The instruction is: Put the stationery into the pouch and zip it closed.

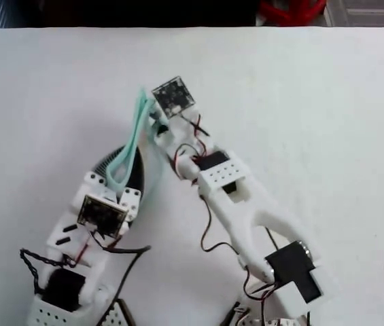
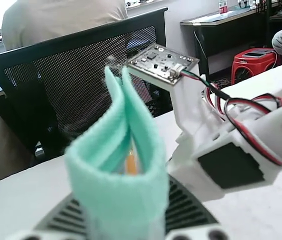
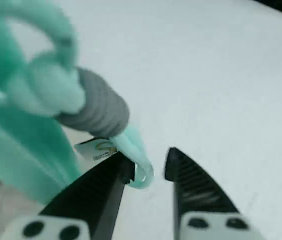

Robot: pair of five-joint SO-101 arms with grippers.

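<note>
The white surface (image 1: 327,102) carries both arms, the left one at the near left and the right one coming in from the near right.

Between them the mint-green pouch (image 1: 129,146) is lifted off the surface on edge. Its near end sits in the left tool (image 1: 120,173), which is clenched on it. Its far end rises toward the right tool (image 1: 152,125).

From the left wrist the pouch's mouth (image 2: 123,165) gapes a little, and a slim orange-yellow item (image 2: 130,164) shows inside.

From the right wrist a grey ribbed piece (image 3: 101,110) hangs at the pouch's end. Below it a small translucent green pull loop (image 3: 140,172) lies against one jaw of the right tool (image 3: 149,162). The jaws stand apart, so the right tool is released and grasps nothing.

The loading looks finished, judging by the item inside, and the step in hand is the zipping.

The next move calls for the right tool to close squarely on the pull loop. It would then draw the loop along the zip line while the left tool braces the pouch, so the fabric stays taut and does not bunch.
</note>
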